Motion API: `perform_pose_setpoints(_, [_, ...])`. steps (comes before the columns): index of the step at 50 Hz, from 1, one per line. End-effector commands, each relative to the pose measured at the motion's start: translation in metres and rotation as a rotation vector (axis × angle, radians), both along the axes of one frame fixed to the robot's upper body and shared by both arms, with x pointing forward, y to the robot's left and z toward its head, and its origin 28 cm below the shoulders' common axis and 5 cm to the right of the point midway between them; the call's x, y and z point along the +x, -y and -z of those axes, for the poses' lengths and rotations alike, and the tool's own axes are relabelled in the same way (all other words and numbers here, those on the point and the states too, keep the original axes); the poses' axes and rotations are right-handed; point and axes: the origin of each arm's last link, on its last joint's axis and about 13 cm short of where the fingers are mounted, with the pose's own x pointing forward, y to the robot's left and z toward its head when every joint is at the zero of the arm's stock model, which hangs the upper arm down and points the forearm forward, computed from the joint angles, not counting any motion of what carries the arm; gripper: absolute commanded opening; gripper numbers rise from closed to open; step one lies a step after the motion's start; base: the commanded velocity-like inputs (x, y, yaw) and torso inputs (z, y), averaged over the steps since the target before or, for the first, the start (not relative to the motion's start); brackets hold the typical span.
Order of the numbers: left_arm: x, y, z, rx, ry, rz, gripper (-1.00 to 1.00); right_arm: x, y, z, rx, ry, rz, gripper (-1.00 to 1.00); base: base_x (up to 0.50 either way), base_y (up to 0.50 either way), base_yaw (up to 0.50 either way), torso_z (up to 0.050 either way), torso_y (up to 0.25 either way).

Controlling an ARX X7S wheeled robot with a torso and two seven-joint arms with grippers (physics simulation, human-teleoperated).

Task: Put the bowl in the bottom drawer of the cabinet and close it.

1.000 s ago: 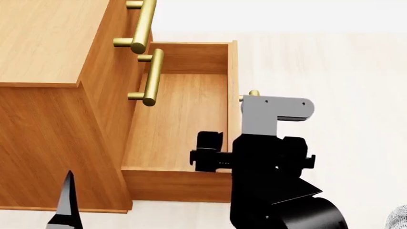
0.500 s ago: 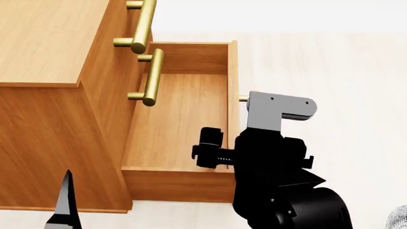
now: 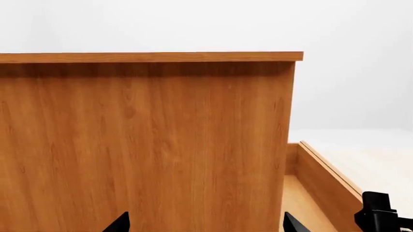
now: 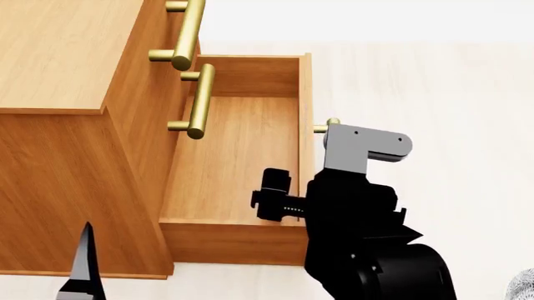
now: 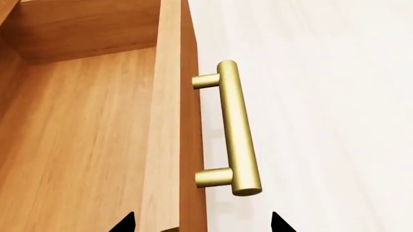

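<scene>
1. The bowl (image 4: 524, 284) shows only as a speckled sliver at the lower right edge of the head view, well apart from the drawer and held by neither arm
2. The bottom drawer (image 4: 242, 156) stands pulled out of the cabinet (image 4: 59, 56), its wooden floor bare — nothing lies in it yet
3. Its brass handle (image 5: 237, 128) sits on the outer face of the drawer front; the right end effector (image 5: 201, 223) is released, its two fingertips spread either side of the front panel and handle, gripping nothing
4. The left end effector (image 3: 205, 223) is also released, its tips spread and facing the cabinet's side panel, grasping nothing
5. Judged risk: the right arm hangs close over the drawer front — a careless pull-away could catch the handle and nudge the drawer partly shut before the bowl goes in
6. Another risk: the bowl lies far off to the side, so a reach for it may be made half-blind and tip it
</scene>
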Motion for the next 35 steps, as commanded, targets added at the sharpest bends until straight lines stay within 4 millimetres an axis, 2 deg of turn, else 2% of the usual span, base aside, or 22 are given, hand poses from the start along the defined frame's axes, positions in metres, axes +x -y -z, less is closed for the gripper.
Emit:
perform_pose_setpoints(1, [-0.001,0.0,-0.005,-0.033,0.036,0.021,1.0,0.004,-0.004,0.005,0.034,-0.006,-0.023,1.0,0.0,0.0,0.0,0.0,0.0])
perform_pose_setpoints(35, [-0.003,0.001,-0.006,-0.035,0.035,0.025,1.0,0.002,0.013,-0.002,0.016,-0.004,0.036,1.0,0.0,0.0,0.0,0.0,0.0])
